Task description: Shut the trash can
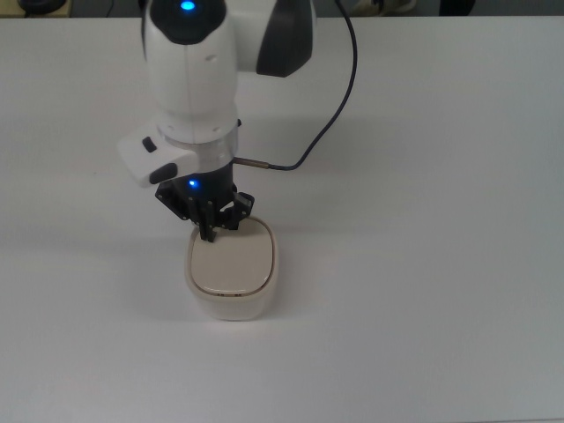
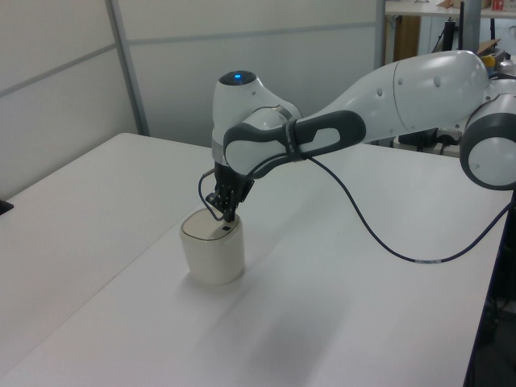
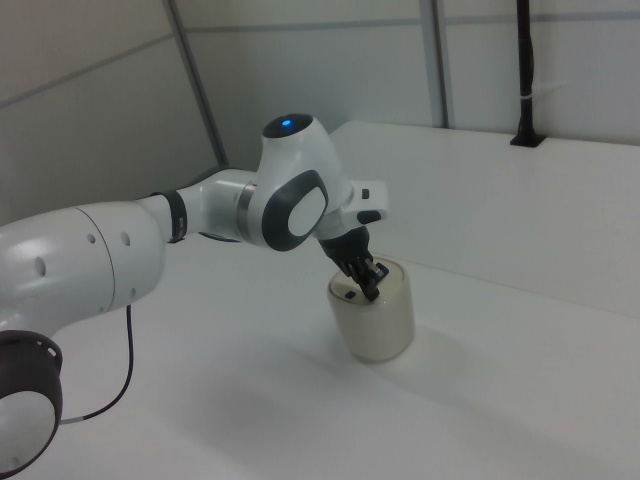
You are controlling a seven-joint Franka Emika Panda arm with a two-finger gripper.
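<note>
Hovering at the far edge of the trash can (image 1: 232, 271), the gripper (image 1: 209, 231) is pointing straight down onto the flat-lying lid (image 1: 232, 262). Its fingers look pressed together, holding nothing. The can is standing mid-table (image 1: 423, 264), directly beneath it.

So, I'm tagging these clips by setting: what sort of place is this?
Most likely a robotics lab or test cell. A white robot arm works over a bare white table holding only a small trash can, with plain panelled walls behind and some workshop clutter just visible in the left view's far right corner.
</note>
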